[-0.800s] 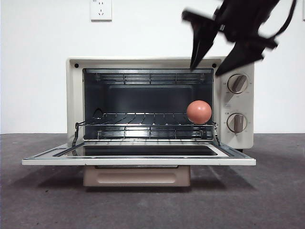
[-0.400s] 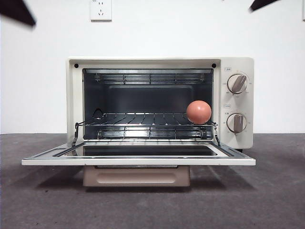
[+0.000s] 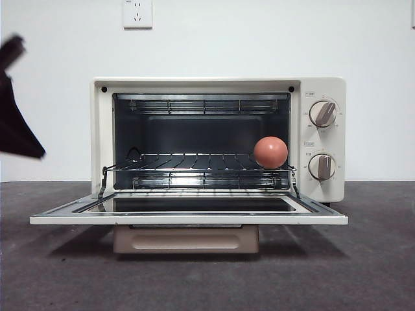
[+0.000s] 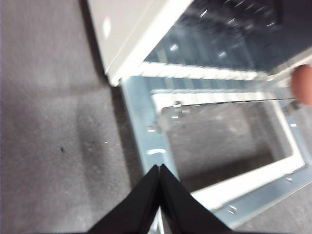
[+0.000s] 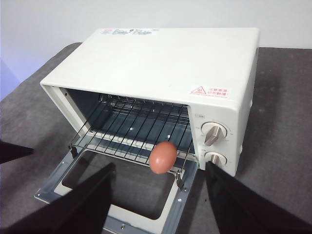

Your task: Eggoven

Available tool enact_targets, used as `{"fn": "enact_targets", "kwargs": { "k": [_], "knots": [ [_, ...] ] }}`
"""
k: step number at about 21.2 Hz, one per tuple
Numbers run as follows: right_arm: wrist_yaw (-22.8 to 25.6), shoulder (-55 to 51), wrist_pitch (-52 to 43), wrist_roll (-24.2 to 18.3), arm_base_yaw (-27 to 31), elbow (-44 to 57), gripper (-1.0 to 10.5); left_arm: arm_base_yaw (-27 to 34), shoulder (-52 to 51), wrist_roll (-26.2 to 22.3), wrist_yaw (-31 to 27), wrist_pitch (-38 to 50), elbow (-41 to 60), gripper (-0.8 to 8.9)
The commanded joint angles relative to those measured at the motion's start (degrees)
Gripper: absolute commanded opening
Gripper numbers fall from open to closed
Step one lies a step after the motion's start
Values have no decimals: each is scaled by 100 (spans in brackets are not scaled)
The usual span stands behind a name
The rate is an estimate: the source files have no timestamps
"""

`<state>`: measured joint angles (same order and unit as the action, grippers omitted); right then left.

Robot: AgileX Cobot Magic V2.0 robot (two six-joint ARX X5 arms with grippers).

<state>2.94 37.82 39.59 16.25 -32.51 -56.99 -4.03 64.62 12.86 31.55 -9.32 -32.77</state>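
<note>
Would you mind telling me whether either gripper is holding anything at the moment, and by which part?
Nothing is held. The left gripper is shut on nothing above the open door; the right gripper is open, and the small reddish-brown egg rests on the wire rack.

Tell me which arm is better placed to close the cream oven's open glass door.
Probably the left: its shut gripper hangs close above the lowered door. The right gripper, open, waits high above the cream toaster oven.
</note>
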Motion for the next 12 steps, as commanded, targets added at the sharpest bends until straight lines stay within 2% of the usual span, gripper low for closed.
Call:
{"fn": "enact_targets", "kwargs": {
  "k": [1, 8, 12],
  "knots": [
    [11, -57, 55, -66, -37, -109, 296, 44, 754, 42, 238, 435, -13, 6],
    [20, -131, 61, -63, -35, -109, 296, 26, 2334, 155, 363, 1292, -13, 6],
    [179, -122, 28, -66, -35, -109, 296, 22, 2802, 160, 745, 1523, -13, 6]
  ]
}}
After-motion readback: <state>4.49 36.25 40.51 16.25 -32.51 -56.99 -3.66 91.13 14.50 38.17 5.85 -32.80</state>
